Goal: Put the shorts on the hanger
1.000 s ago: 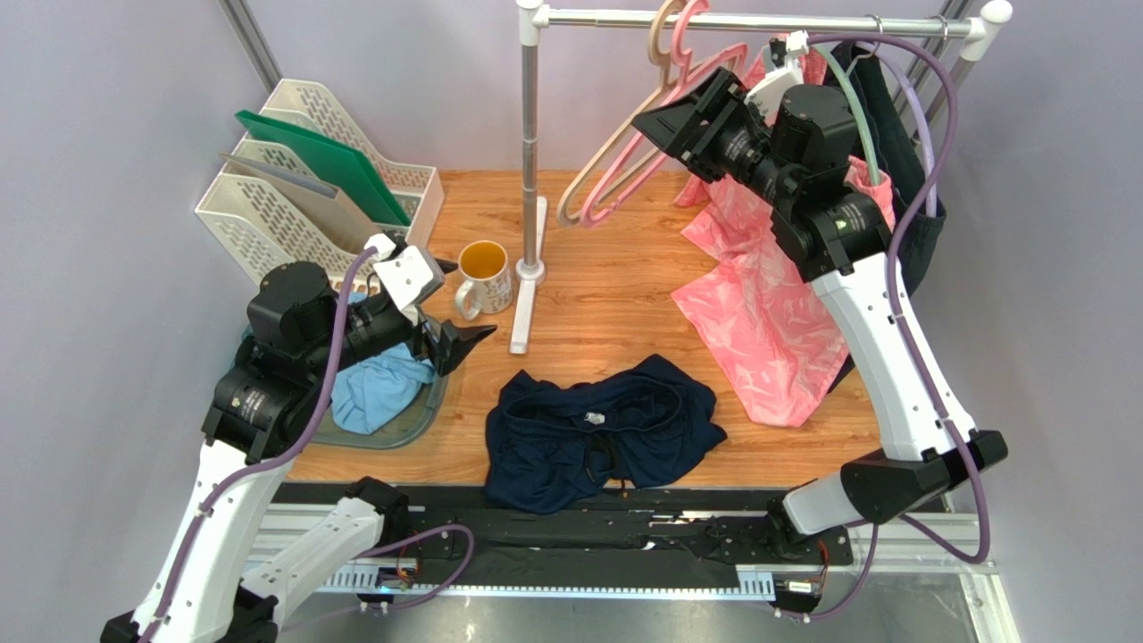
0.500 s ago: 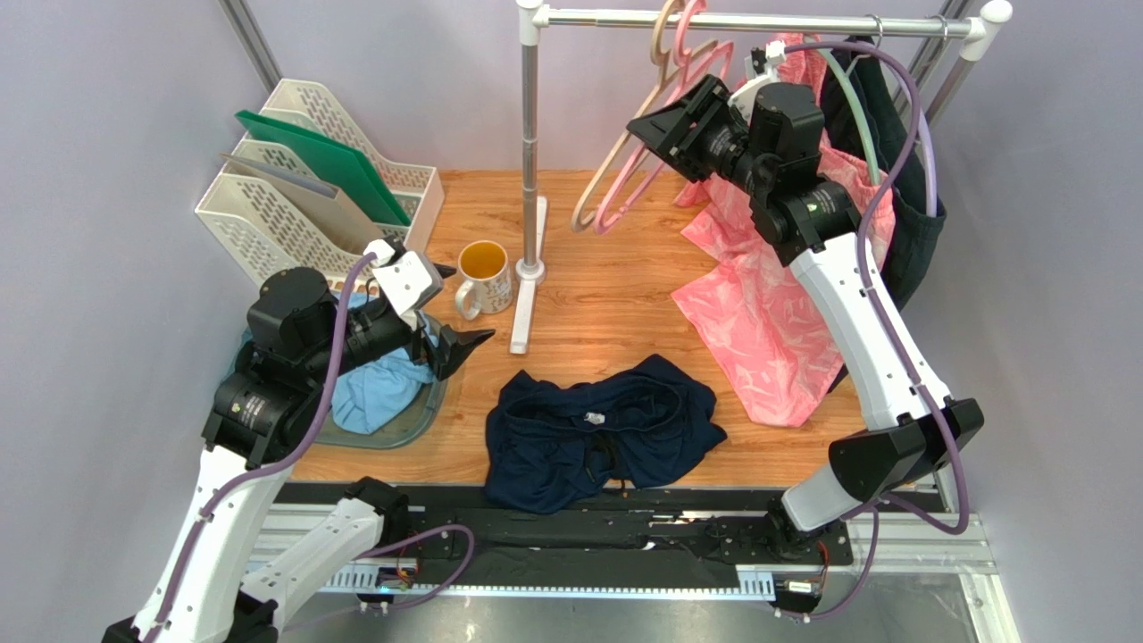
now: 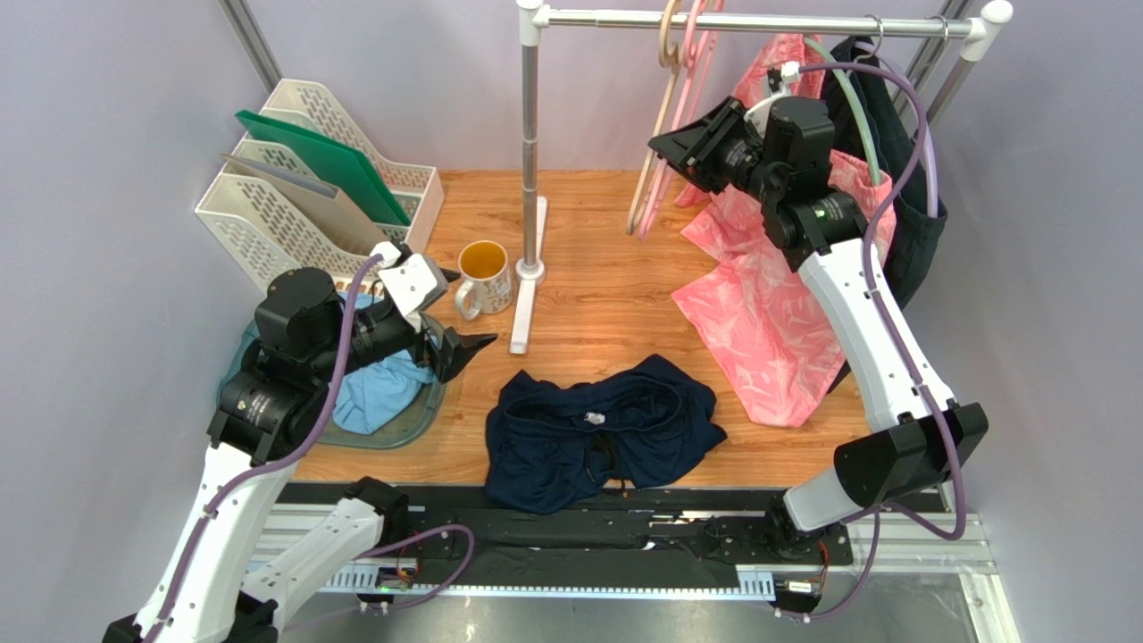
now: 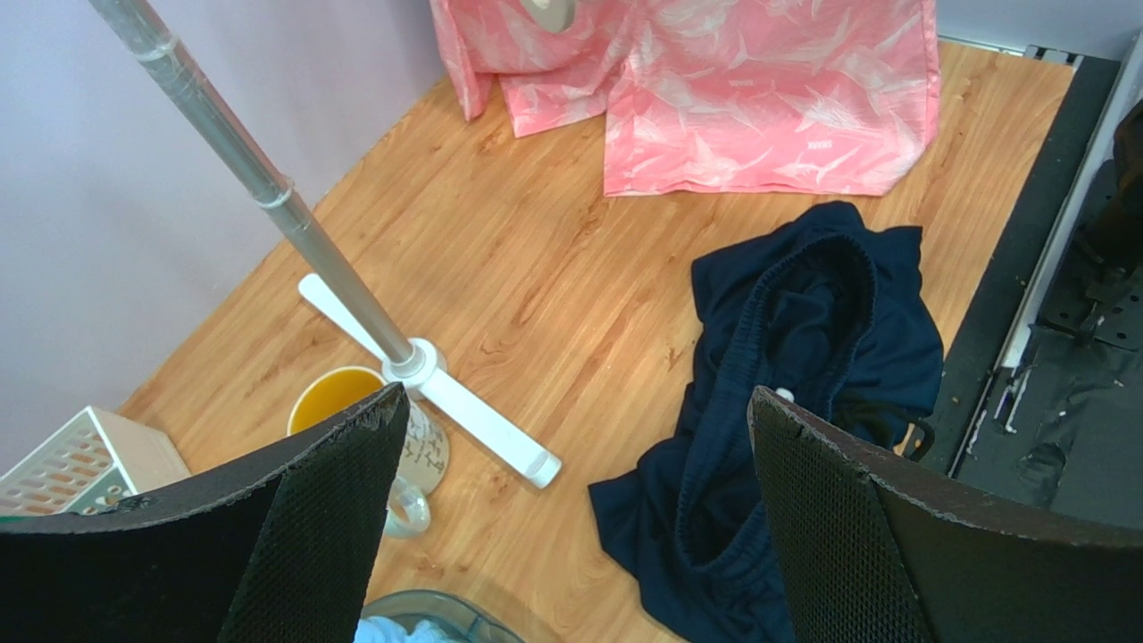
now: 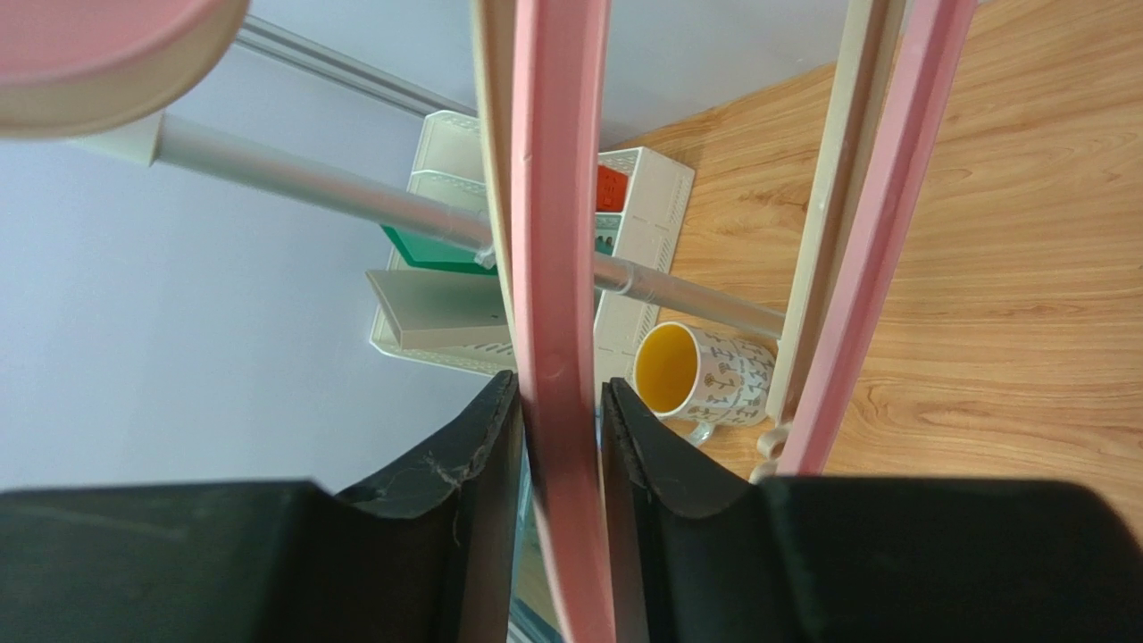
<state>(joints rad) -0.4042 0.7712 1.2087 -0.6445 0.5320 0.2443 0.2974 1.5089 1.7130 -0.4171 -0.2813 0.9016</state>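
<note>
**Right arm pinches the pink hanger on the rail; shorts lie on the table**

Top view: The right gripper (image 3: 682, 138) is raised to the upper middle of the frame, at the hanger (image 3: 655, 188). The hanger hangs from the rail (image 3: 805, 20), nearly edge-on, with a beige hanger (image 3: 663, 38) just beside it on the left. Pink patterned shorts (image 3: 758, 315) hang to the right of the gripper. The shorts (image 3: 597, 429) lie crumpled on the table (image 3: 604, 288) at the lower middle, near the front edge and well apart from the hanger. The left gripper (image 3: 470, 344) hovers high at left centre, between a mug (image 3: 483, 275) and the shorts, touching neither. Under the left arm a light blue garment (image 3: 376, 389) sits in a tray (image 3: 409, 426). A file rack (image 3: 315, 174) stands at the upper left.

Left wrist view: The left fingers are spread wide with nothing between them. Past them the shorts lie at the lower right, waistband open. The mug and the rail stand's foot are at the lower left, and the pink patterned shorts run across the top.

Right wrist view: The right fingers are pressed against one bar of the hanger, which runs from the top of the frame down between them. The beige hanger lies close against the pink one. The mug and the file rack show far below.
</note>
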